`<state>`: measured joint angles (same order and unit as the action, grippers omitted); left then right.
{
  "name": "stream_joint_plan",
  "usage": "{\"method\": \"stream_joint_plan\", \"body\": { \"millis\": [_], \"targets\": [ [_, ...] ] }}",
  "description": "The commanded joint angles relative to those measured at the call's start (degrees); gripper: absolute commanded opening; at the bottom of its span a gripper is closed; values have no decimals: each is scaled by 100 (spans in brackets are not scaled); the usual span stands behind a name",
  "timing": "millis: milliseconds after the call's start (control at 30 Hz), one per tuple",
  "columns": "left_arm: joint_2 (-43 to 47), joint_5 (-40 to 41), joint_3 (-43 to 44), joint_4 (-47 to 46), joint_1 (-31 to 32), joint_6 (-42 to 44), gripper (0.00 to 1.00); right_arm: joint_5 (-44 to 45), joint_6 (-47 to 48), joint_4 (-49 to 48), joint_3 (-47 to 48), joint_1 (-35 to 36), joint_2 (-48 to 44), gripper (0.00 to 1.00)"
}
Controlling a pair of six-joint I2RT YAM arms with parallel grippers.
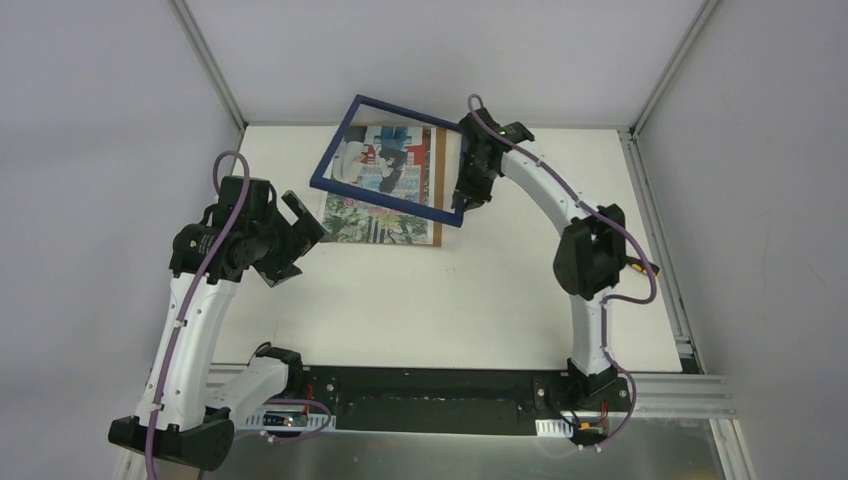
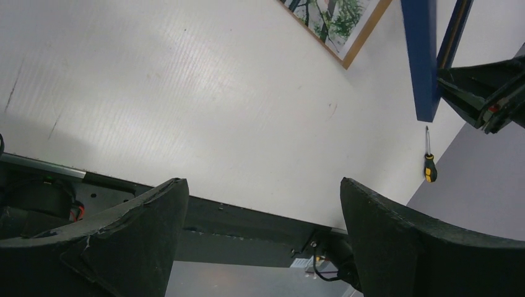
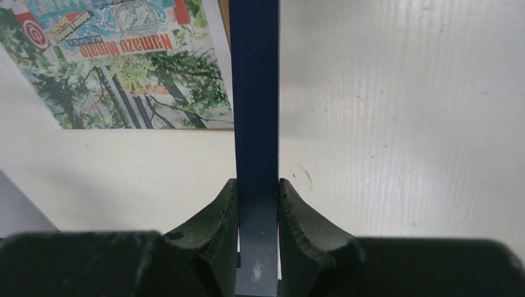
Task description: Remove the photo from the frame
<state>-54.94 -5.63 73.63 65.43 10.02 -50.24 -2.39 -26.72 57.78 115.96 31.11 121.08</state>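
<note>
Right gripper [image 3: 257,192]: clamped on the frame's right bar, one finger against each side.
Frame [image 3: 255,93]: thin and dark blue. It hangs tilted above the table [image 1: 480,300], and the gripped bar runs straight ahead out of the jaws.
Photo [image 3: 136,80]: flat on the table, below and ahead-left of the right gripper, and free of the frame. Its long axis runs away from the arm bases.
Photo's look: green trees, red and white graphics, dark-clothed figures. A brown board [image 2: 365,34] edges its right side.
Left gripper [image 2: 263,182]: spread wide and empty, hovering near the photo's near-left corner, which lies ahead-right of it.
Nearer arm: the left one looks the free hand for the photo.
Judgement: the frame needs carrying aside, away from the photo, and little else seems left.
</note>
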Motion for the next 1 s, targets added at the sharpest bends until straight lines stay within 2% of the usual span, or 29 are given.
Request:
{"method": "stream_joint_plan", "body": {
  "millis": [0,367,567,767,967],
  "targets": [
    [42,42,337,12,-18,156,96,-692,-247,-475,-622,-463,-1194,0],
    [-360,-218,320,-62,-18,377,96,-1192,1543,-903,-3486,-1775,-3237,0],
    [-748,-581,200,-301,-18,375,96,-776,2254,-1217,-4459,-2441,-3945,0],
    [-1092,-916,113,-509,-18,364,95,-185,3152,-1352,-4697,-2701,-3760,0],
    [-1318,-1216,65,-614,-18,413,95,54,3915,-1387,-4591,-3218,-2947,0]
  ]
}}
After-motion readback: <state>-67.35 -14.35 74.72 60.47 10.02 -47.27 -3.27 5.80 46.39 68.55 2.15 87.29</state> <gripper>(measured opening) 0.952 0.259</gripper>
